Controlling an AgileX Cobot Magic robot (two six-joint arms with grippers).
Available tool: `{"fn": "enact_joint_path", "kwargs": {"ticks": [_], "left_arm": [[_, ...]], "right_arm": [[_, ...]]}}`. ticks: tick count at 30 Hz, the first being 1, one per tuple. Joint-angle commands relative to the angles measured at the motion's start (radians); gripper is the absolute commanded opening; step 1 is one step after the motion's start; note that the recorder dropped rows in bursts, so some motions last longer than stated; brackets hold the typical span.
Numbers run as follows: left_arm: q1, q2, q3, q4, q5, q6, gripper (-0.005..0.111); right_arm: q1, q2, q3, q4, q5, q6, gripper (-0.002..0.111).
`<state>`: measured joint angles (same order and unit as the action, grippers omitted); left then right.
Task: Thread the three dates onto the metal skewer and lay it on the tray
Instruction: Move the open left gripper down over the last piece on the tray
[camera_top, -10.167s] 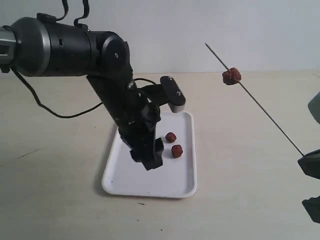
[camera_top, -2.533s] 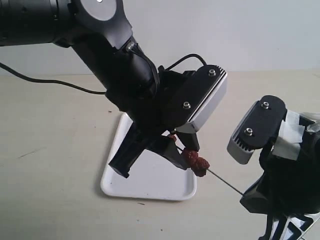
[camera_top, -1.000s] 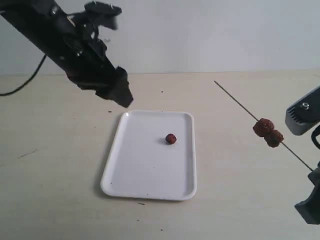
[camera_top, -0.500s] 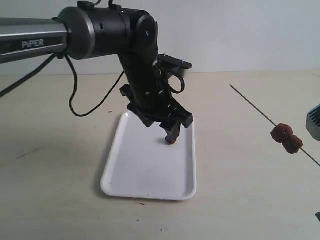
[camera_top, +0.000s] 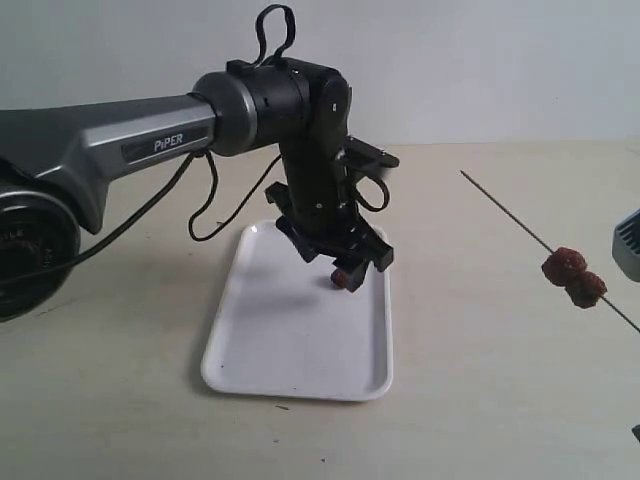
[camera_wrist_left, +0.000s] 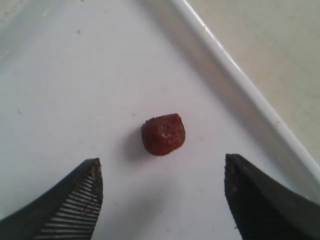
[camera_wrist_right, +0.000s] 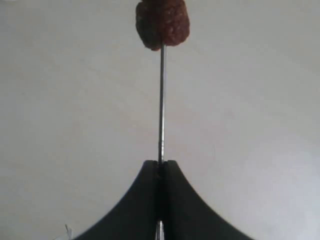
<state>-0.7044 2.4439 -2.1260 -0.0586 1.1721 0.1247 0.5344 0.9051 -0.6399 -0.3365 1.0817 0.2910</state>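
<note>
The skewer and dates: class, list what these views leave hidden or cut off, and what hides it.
1. Exterior view: the metal skewer runs off the right edge, so the right gripper holding it is cut off.
2. Exterior view: the left gripper partly covers the loose date on the tray.
3. Right wrist view: the threaded dates overlap into one lump, clipped by the frame edge; the skewer's tip is hidden behind them.

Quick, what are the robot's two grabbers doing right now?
Left gripper: open, fingers either side of the small wrinkled red-brown date on the white tray, not touching it.
Right gripper: shut on the thin grey metal skewer.
</note>
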Motion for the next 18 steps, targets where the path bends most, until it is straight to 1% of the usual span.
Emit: {"fn": "enact_joint_path", "kwargs": {"ticks": [1,6,13,18], "left_arm": [[-0.004,0.027,-0.036,0.035,0.020,0.023,0.068],[-0.006,0.053,-0.040,0.047,0.021,0.025,0.068],[-0.006,0.059,-0.040,0.049,-0.034,0.036,0.068],[-0.006,0.064,-0.040,0.049,-0.040,0.055,0.068]], "right_arm": [[0.000,-0.009,-0.006,-0.011,0.000,0.002,0.000],[0.000,-0.009,-0.006,-0.011,0.002,0.002,0.000],[0.000,-0.009,-0.006,-0.011,0.004,0.002,0.000],[0.000,-0.009,-0.006,-0.011,0.004,0.002,0.000]]}}
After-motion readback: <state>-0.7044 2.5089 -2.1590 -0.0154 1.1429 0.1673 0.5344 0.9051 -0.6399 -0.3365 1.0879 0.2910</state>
